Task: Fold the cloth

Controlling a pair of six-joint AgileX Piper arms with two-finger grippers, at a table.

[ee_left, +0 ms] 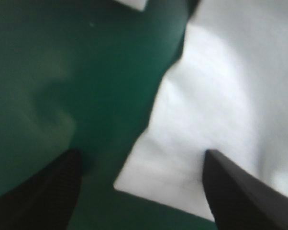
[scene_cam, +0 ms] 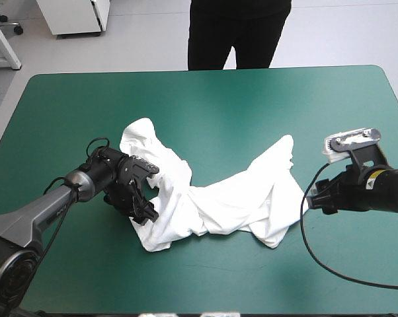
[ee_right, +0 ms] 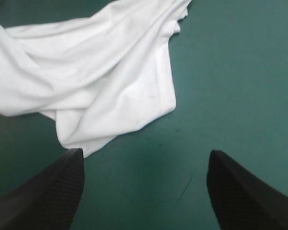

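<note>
White T-shirt (scene_cam: 205,198) lies crumpled in the lower centre of the high view, on the teal-green cover (scene_cam: 205,105). Left gripper (scene_cam: 143,208) at the shirt's left end, black fingers (ee_left: 235,196) wide apart, gripping nothing, a shirt corner between them. Right gripper (scene_cam: 316,198) just beside the shirt's right edge, fingers spread, empty.

Bright, even overhead light covers the desk (scene_cam: 205,99); the T-shirt (scene_cam: 212,198) casts faint, soft shadows along its folds.

Bare teal-green worktop (scene_cam: 205,99) surrounds the crumpled T-shirt (scene_cam: 212,198) on every side; it alone lies between left tool (scene_cam: 141,206) and right tool (scene_cam: 316,198).
</note>
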